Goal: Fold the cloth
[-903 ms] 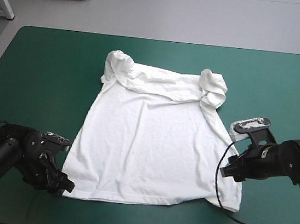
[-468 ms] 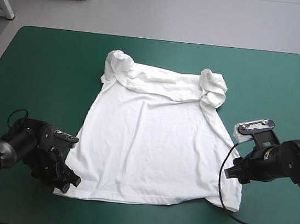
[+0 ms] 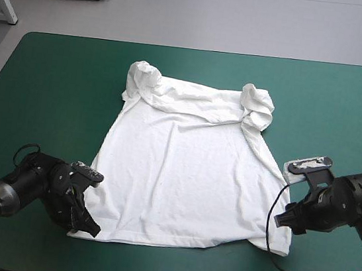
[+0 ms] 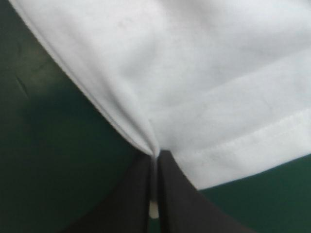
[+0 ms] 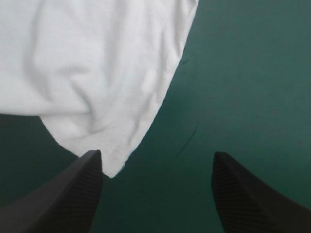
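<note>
The left gripper [image 3: 89,226] sits low on the teal-green cover [image 3: 46,91] with its black fingers pinched together on the near-left hem corner of the T-shirt [image 3: 182,176]. The left wrist view shows only a thin pleat of white cloth caught at the very tips. Such a shallow bite could slide out once the arm lifts or pulls.

The T-shirt lies spread flat across the middle of the table, hem toward the robot. The left sleeve [image 3: 142,77] and right sleeve [image 3: 257,107] are bunched into lumps at the far corners. If they get folded under as they are, the bundle will probably come out uneven.

The right gripper [image 5: 158,154] hovers at the near-right hem corner with its fingers wide apart and holding nothing. The corner's tip lies between the two, just beside the left finger — closing here would likely catch only a sliver of hem. If one arm then rises alone, the shirt would probably drag askew and wrinkle.
</note>
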Controlling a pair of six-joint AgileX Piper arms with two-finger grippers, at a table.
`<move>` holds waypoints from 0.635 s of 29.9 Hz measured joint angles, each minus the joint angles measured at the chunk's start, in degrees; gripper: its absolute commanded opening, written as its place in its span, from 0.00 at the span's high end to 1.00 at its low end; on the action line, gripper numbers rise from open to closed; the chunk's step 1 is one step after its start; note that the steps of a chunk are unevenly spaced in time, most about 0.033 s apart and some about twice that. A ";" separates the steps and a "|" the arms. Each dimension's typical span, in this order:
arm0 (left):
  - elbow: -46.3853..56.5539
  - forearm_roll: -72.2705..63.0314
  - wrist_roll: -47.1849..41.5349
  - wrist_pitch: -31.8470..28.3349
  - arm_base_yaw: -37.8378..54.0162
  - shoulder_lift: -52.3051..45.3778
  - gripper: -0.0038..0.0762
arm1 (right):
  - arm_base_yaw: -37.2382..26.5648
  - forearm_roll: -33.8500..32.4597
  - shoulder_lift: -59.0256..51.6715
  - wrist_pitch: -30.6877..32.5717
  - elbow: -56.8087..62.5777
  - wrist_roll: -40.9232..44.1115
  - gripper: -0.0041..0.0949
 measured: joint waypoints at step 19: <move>0.18 -0.21 1.71 -0.30 -0.06 -0.26 0.98 | 0.00 4.61 8.70 -3.45 6.69 -0.52 0.35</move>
